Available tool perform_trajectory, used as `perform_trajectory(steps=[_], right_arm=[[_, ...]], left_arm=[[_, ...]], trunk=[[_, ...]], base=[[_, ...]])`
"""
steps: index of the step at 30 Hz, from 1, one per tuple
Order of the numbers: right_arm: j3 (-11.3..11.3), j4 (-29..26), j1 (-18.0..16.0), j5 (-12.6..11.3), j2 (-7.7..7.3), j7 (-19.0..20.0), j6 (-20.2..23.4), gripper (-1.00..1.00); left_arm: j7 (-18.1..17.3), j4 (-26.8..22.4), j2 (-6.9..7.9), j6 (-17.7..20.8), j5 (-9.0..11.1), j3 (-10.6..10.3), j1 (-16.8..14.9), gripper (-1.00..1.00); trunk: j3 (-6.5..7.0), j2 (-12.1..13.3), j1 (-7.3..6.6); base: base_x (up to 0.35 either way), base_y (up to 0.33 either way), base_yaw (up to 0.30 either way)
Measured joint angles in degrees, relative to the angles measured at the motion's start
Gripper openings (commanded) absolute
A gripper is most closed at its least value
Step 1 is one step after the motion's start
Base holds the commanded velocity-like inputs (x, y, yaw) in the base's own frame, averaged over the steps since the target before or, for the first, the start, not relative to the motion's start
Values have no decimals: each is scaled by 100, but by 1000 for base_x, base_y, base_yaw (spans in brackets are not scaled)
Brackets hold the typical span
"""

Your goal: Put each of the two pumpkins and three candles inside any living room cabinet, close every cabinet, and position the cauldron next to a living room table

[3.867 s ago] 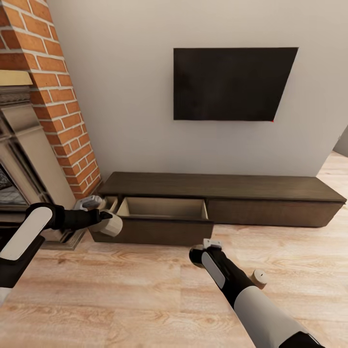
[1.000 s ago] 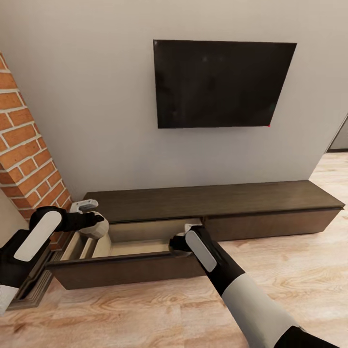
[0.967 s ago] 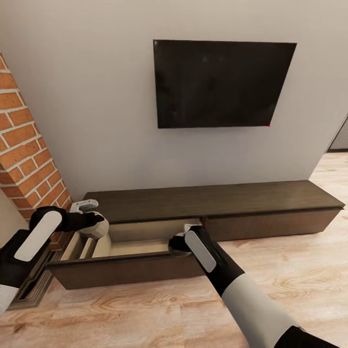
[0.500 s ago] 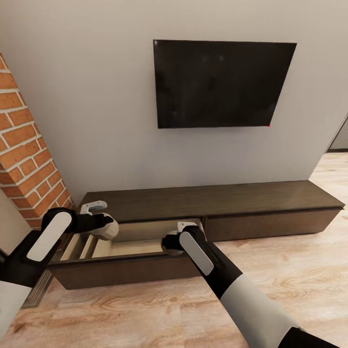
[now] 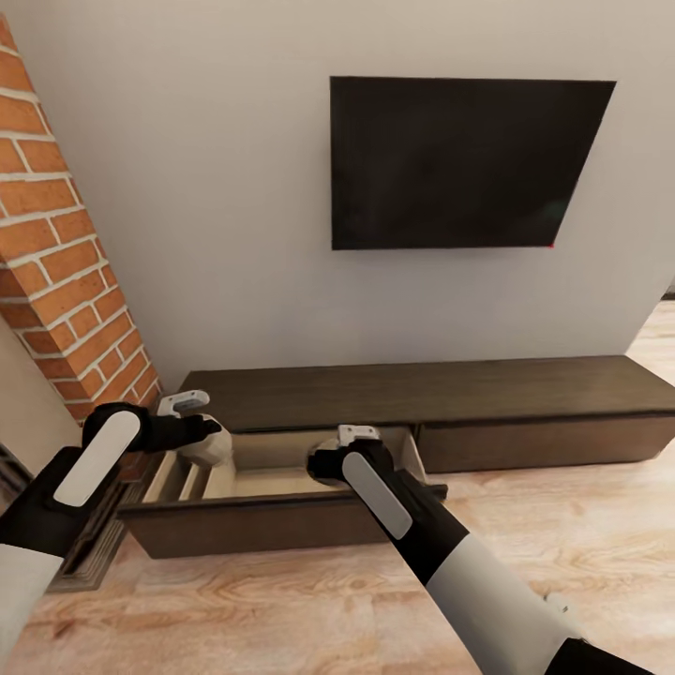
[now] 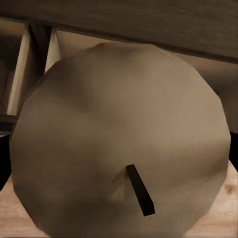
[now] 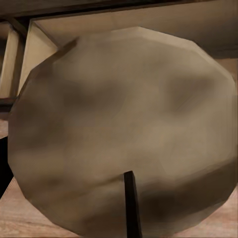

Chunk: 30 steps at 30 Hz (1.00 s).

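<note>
Candles in both pincers. Left pincer (image 5: 208, 442) is clamped on a candle (image 5: 212, 450), beige-grey, held over the left end of the cabinet's (image 5: 431, 386) pulled-out drawer (image 5: 281, 520). In the left wrist view that candle (image 6: 119, 139) sits right up vs. the lens, flat top facing the cam, dark wick (image 6: 140, 190) sticking out; tan drawer dividers and dark cabinet edge behind it.

Right pincer (image 5: 323, 466) hangs over the middle of the same drawer, w/ the arm reaching in from lower right. Head view hides what it carries, but the right wrist view has a second candle (image 7: 124, 134) tight vs. the cam, wick (image 7: 132, 204) pointing down the frame, so it's gripping that one. Drawer's tan inside and a strip of wood floor show round its rim.

Cabinet: long, low, dark brown, vs. the grey wall under a black TV (image 5: 464, 161). Its left drawer is open toward the robot, light tan interior w/ dividers at the left end; the right drawer front (image 5: 553, 441) is flush, closed. Brick column (image 5: 66, 253) stands just left of the cabinet. Small pale object (image 5: 555, 603) on the floor near the right arm, too small to ID.
</note>
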Motion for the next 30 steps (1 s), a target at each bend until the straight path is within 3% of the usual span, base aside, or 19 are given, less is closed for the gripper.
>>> perform_trajectory(steps=[11, 17, 24, 30], right_arm=[[19, 0, 0, 4, 0, 3, -10, -100], [19, -1, 0, 7, 0, 4, -17, -100], [19, -1, 0, 4, 0, 4, -19, -100], [19, -1, 0, 6, 0, 4, -18, -100]], left_arm=[[-77, -11, -7, 53, 20, -44, 6, -100], [-552, 5, -2, 61, 49, -344, 2, -100], [-938, 46, 0, 67, 34, -403, 1, -100], [-1354, 553, 1, 75, -14, -426, 1, -100]], trunk=[[0, 0, 2], [0, 0, 2], [0, 0, 1], [0, 0, 0]], base=[[78, -40, 62], [10, -145, 3], [22, -34, 0], [155, -32, 0]])
